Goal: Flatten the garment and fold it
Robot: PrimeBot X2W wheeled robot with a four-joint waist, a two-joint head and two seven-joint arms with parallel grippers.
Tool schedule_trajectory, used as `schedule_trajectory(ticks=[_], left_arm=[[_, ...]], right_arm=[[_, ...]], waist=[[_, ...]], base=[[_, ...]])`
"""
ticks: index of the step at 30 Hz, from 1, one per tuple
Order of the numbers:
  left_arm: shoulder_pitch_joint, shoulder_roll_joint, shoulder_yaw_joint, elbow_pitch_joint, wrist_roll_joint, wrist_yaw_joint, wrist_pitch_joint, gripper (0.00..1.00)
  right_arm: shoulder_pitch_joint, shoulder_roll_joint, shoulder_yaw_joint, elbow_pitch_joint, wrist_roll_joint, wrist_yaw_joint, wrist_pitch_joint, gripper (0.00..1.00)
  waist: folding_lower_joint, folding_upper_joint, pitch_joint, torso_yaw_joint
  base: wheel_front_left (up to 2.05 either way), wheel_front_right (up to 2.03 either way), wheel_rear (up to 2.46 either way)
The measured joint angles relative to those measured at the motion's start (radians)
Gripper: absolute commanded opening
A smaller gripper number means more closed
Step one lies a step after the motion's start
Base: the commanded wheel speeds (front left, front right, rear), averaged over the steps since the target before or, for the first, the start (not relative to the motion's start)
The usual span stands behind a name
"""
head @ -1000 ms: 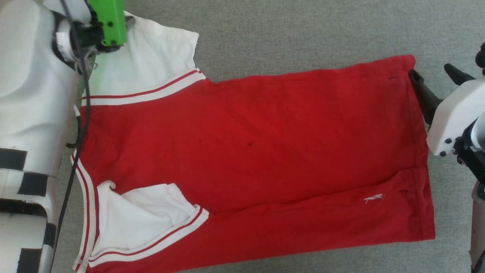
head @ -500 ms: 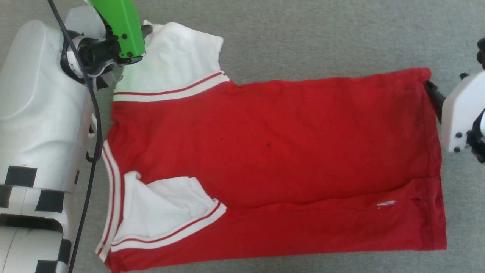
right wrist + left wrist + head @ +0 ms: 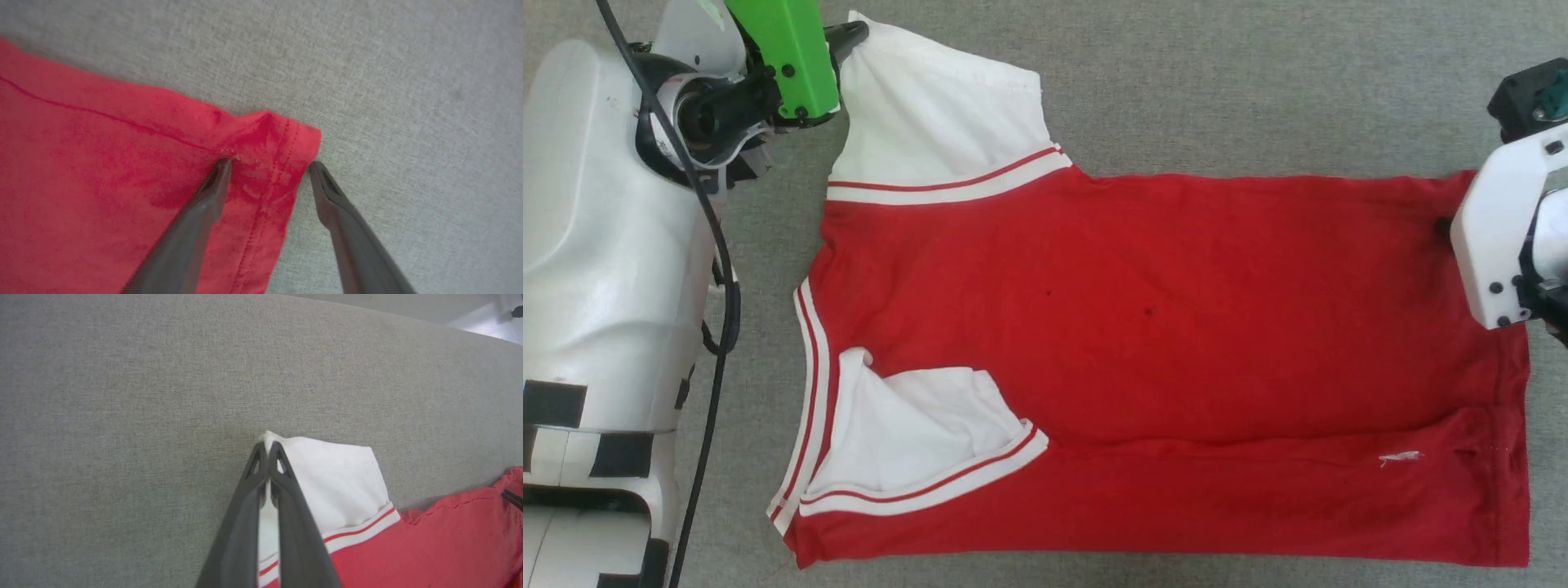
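The garment (image 3: 1160, 327), a red shirt with white sleeves and red-white stripe trim, lies spread on the grey fabric surface, plain side up. Its far white sleeve (image 3: 931, 106) points to the upper left; the near white sleeve (image 3: 915, 441) is folded in on the body. My left gripper (image 3: 267, 447) is shut on the far sleeve's corner (image 3: 327, 473), seen at the top left of the head view (image 3: 854, 34). My right gripper (image 3: 269, 165) stands open astride the far hem corner (image 3: 282, 143), one finger on the red cloth and one on the surface beside it.
Grey fabric surface (image 3: 1258, 73) runs all around the shirt. My white left arm (image 3: 605, 245) with a black cable fills the left side of the head view. The right wrist housing (image 3: 1499, 237) covers part of the hem. A pale floor strip (image 3: 470, 310) shows beyond the surface's far edge.
The left gripper has shut on the far sleeve's corner. The head camera has shifted, so the shirt sits further right and lower. The right gripper has come over the hem corner, still open.
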Motion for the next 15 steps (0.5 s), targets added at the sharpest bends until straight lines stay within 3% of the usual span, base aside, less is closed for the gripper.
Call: schedule_trajectory(ticks=[1, 2, 15], left_arm=[[0.003, 0.000, 0.000, -0.005, 0.000, 0.000, 0.000, 0.00], [0.006, 0.000, 0.000, -0.009, 0.000, 0.000, 0.000, 0.00], [0.153, 0.022, 0.048, -0.112, -0.065, -0.031, -0.070, 0.00]], right_arm=[[-0.001, -0.001, -0.004, -0.002, 0.007, 0.000, 0.002, 0.27], [-0.001, 0.000, -0.009, -0.003, 0.013, 0.000, 0.001, 0.00], [0.060, 0.049, -0.070, 0.004, 0.041, 0.000, -0.153, 0.00]], waist=[[0.0000, 0.0000, 0.002, 0.002], [0.0000, 0.0000, 0.004, 0.004], [0.0000, 0.0000, -0.109, -0.009]], base=[[0.00, 0.00, 0.00], [0.00, 0.00, 0.00], [0.00, 0.00, 0.00]])
